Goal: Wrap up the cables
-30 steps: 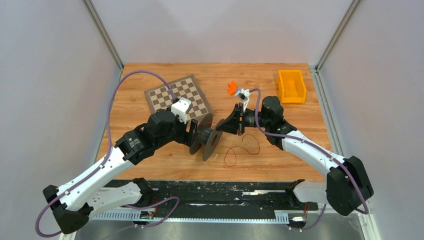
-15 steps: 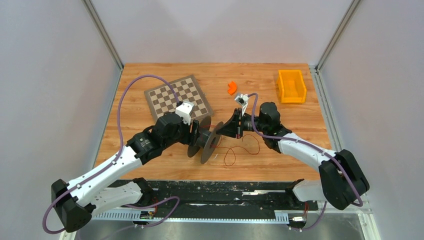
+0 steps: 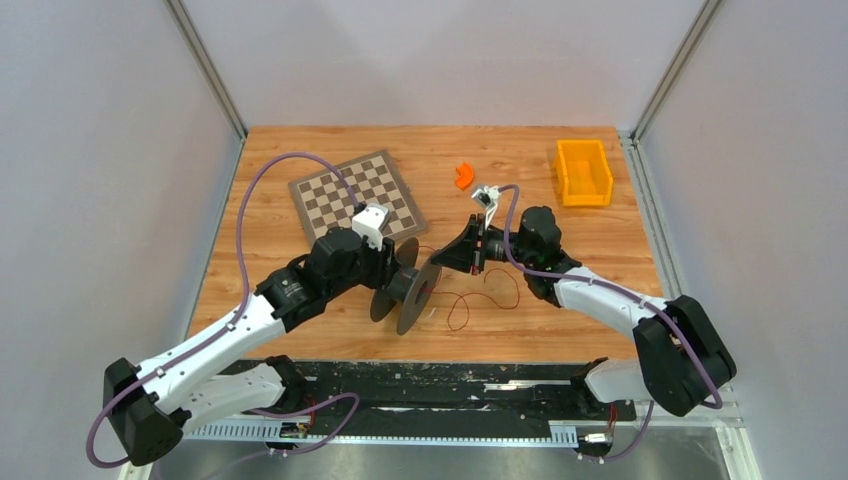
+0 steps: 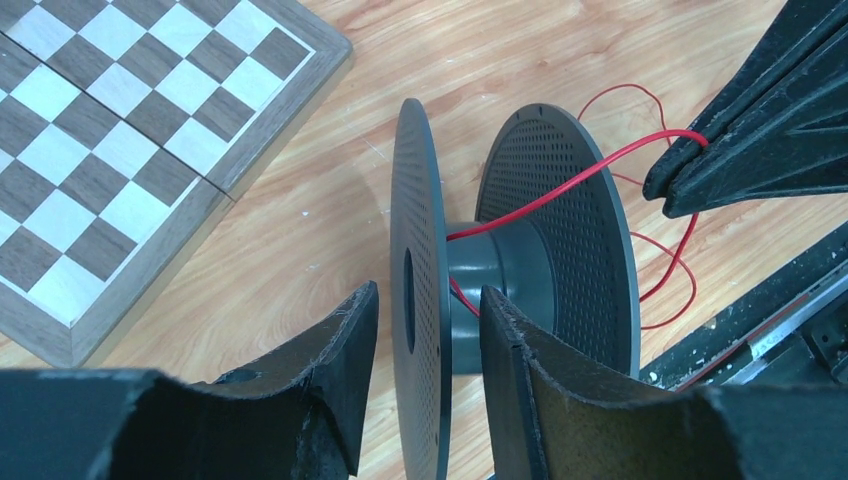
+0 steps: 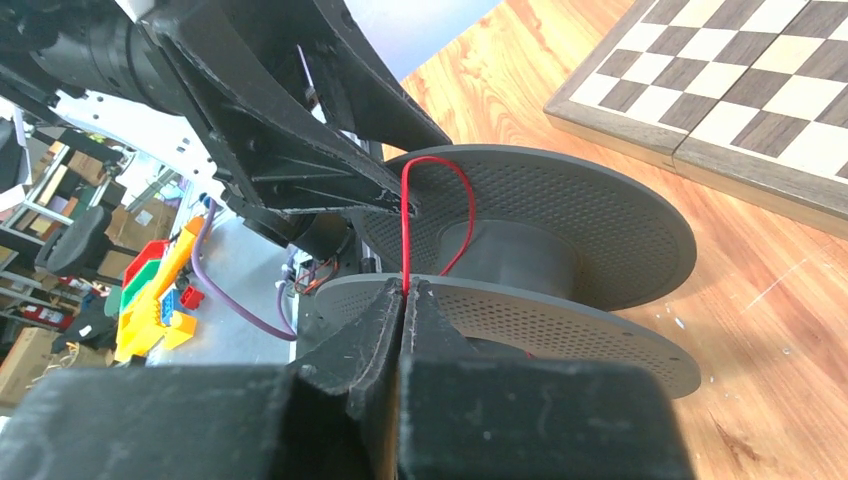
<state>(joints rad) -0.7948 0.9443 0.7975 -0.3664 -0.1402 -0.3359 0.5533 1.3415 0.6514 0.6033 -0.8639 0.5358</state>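
A dark grey spool [image 3: 408, 290] with two perforated flanges stands on the table at my left gripper [image 3: 390, 272]. In the left wrist view the left gripper [image 4: 425, 325] straddles the near flange of the spool [image 4: 520, 255]. The thin red wire [image 4: 570, 190] runs from the spool's core up to my right gripper [image 4: 690, 165]. In the right wrist view the right gripper [image 5: 405, 292] is shut on the wire [image 5: 405, 220], just beside the spool [image 5: 540, 225]. In the top view the right gripper [image 3: 464, 250] is right of the spool. Loose wire loops [image 3: 470, 305] lie below it.
A chessboard [image 3: 355, 195] lies behind the left arm. A small orange piece [image 3: 464, 176] and a yellow bin [image 3: 583, 172] sit at the back right. The black front rail [image 3: 450, 385] runs along the near table edge.
My left arm has come down slightly at the spool. My right gripper, still pinching the wire, has come down a little beside the spool.
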